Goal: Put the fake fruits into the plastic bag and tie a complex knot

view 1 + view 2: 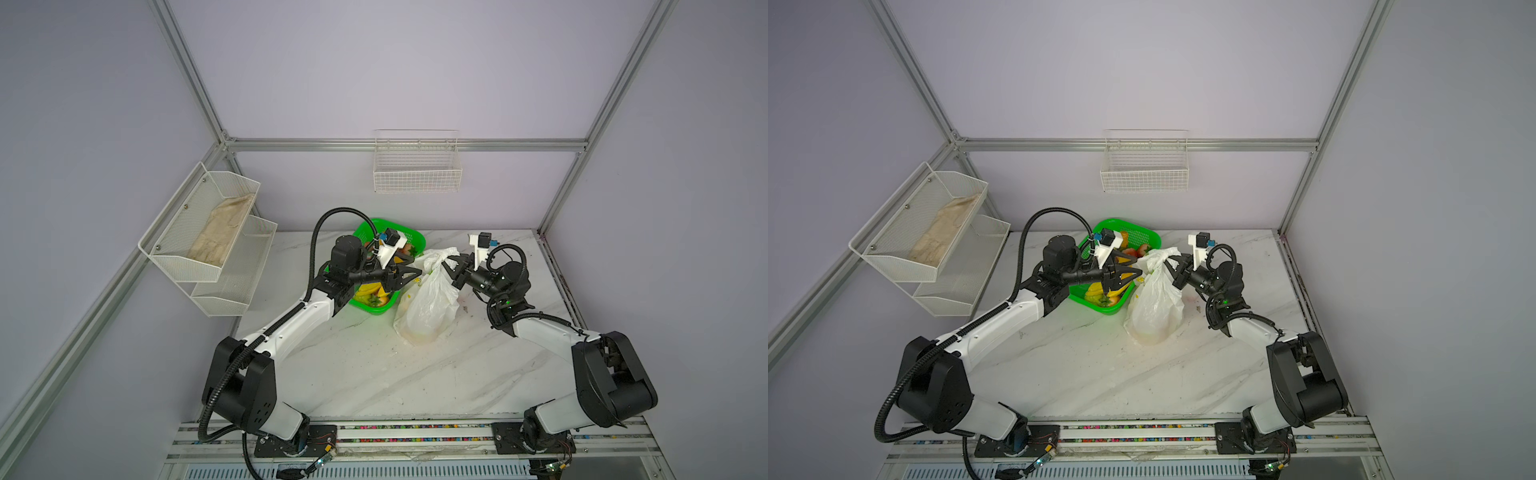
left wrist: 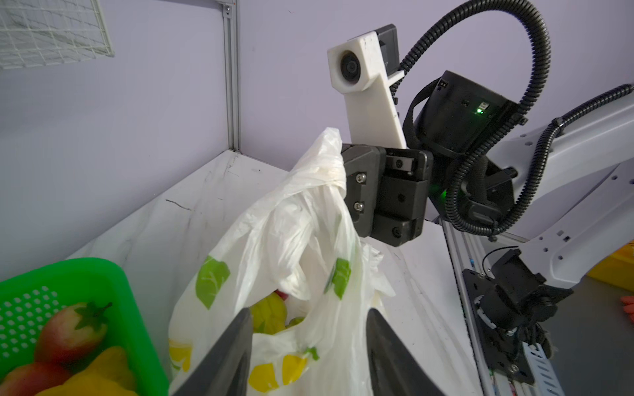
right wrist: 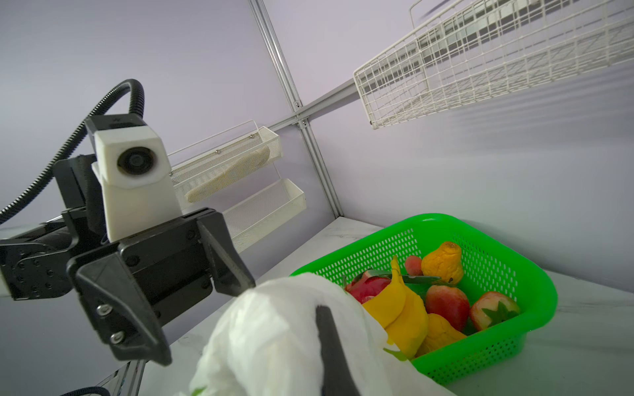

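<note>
The bag [image 1: 428, 303] stands on the desk [image 1: 374, 374], touching the green basket [image 3: 480, 226]. The right fingers [image 2: 360, 185] are clamped on its bunched top, the left fingers [image 2: 226, 349] apart just beside it. Yellow fruit [image 2: 267, 313] shows inside the bag; strawberries [image 3: 494, 310] lie in the basket.

Soft, even, rather dim light — faint shadows, wide-angle bending at edges, wrist views slightly blurred.

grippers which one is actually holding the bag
The right gripper: its fingers are shut on the plastic bag at its bunched top; the left gripper has its fingers apart.
</note>
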You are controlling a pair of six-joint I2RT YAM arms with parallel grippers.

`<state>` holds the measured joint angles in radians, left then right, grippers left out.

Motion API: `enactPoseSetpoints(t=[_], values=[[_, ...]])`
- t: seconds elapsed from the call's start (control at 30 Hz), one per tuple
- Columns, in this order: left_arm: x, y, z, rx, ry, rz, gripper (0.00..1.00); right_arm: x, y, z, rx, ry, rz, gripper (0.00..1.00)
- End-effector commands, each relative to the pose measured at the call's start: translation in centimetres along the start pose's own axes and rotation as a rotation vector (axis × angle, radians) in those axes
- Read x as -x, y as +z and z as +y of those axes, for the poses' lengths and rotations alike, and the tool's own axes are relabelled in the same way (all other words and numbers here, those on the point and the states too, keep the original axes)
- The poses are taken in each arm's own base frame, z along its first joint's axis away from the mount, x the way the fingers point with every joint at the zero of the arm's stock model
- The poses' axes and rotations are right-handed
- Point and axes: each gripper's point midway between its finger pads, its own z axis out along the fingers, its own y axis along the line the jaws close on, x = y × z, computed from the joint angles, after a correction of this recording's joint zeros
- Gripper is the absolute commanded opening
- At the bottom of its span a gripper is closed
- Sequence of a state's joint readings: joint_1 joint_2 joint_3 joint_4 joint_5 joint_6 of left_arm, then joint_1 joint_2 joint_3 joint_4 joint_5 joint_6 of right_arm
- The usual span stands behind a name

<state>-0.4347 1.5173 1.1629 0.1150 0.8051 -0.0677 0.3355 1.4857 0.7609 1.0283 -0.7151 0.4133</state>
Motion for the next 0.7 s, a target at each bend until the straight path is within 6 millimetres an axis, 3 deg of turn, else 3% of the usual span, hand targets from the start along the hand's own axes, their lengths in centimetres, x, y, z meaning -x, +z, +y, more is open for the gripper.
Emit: enactPoseSetpoints(t=[0.0,0.23,0.67], values=[[3.4,0.6,-0.4,-0.065,0.011,-0.020,0.41,1.2,0.1,1.3,0.066,-0.056,-0.034,0.00],[4.5,1.5,0.1,-0.089,0.008,-0.029,0.39,1.1,0.3,1.1,0.070,-0.057,-0.028,0.00],[4.2,2.6,0.2,-0.133,0.010,-0.015,0.40,1.6,0.6,1.3,0.085,-0.060,-0.034,0.00]])
